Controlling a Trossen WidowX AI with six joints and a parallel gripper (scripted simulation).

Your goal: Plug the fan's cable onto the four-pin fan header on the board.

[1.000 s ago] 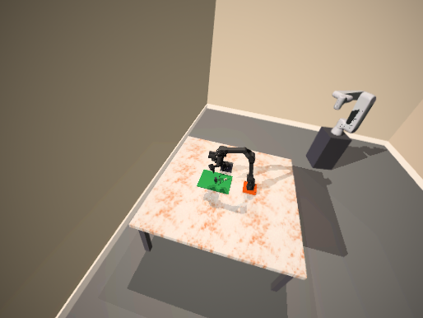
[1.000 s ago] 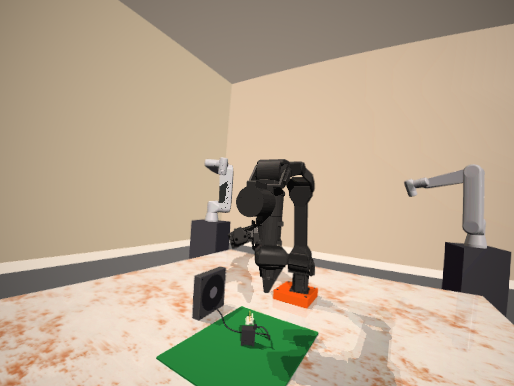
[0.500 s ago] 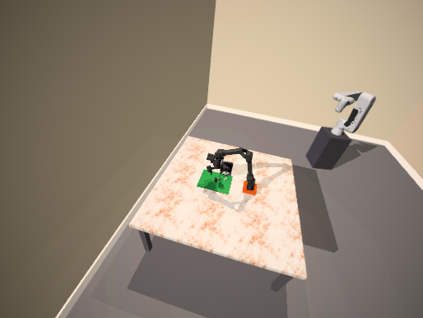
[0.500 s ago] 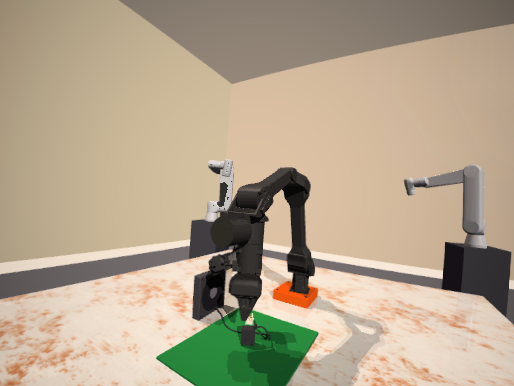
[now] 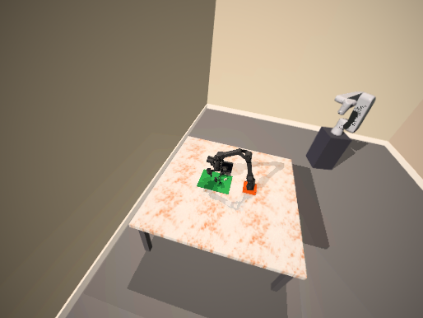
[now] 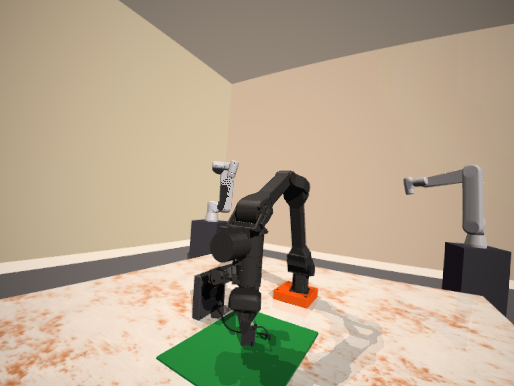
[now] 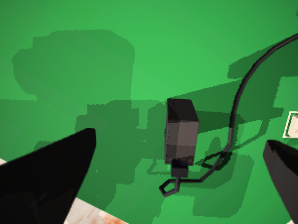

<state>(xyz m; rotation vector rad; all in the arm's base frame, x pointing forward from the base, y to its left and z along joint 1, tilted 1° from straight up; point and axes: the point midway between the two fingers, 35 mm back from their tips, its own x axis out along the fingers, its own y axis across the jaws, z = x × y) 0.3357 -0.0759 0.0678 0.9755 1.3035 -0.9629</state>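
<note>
The green board [image 5: 204, 182] [image 6: 200, 357] [image 7: 100, 30] lies flat on the table. The black plug [image 7: 180, 125] lies on it, with its black cable [image 7: 240, 95] [image 6: 263, 334] looping away toward the black fan [image 5: 226, 166] [image 6: 204, 298], which stands upright at the board's edge. The white four-pin header [image 7: 292, 125] shows at the right edge of the wrist view, apart from the plug. My gripper [image 7: 180, 139] [image 6: 247, 336] [image 5: 211, 171] is open and points down just over the board. Its fingers stand wide on either side of the plug, clear of it.
The arm's orange base [image 5: 248, 189] [image 6: 295, 295] sits on the marbled table [image 5: 230, 231] [image 6: 400, 320] beside the board. Grey robot arms on dark pedestals [image 5: 354, 111] [image 6: 467, 200] [image 6: 225, 190] stand off the table, far away.
</note>
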